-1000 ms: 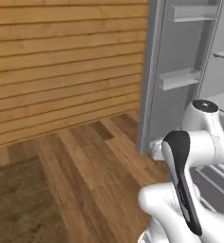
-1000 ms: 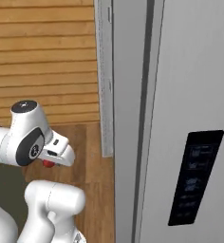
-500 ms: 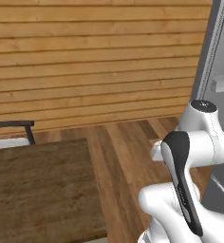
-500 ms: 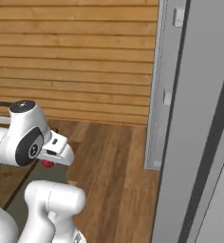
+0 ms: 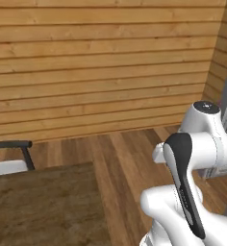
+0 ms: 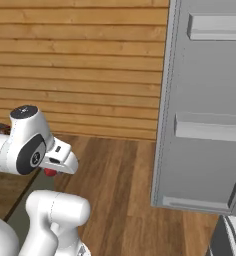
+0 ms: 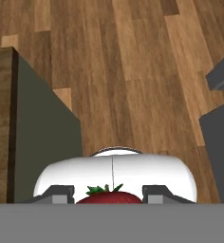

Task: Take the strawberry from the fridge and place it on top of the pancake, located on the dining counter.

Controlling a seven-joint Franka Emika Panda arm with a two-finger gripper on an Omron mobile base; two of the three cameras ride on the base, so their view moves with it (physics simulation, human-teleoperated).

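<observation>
Carrying the strawberry pinched in its hand, the robot is clear of the fridge; the dark-wood table, apparently the destination, lies lower left, placement pending.

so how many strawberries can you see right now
1. The strawberry sits between the pincer fingers in the hand view, and shows as a red spot under the hand in the right base view. Others may be hidden in the fridge.
</observation>
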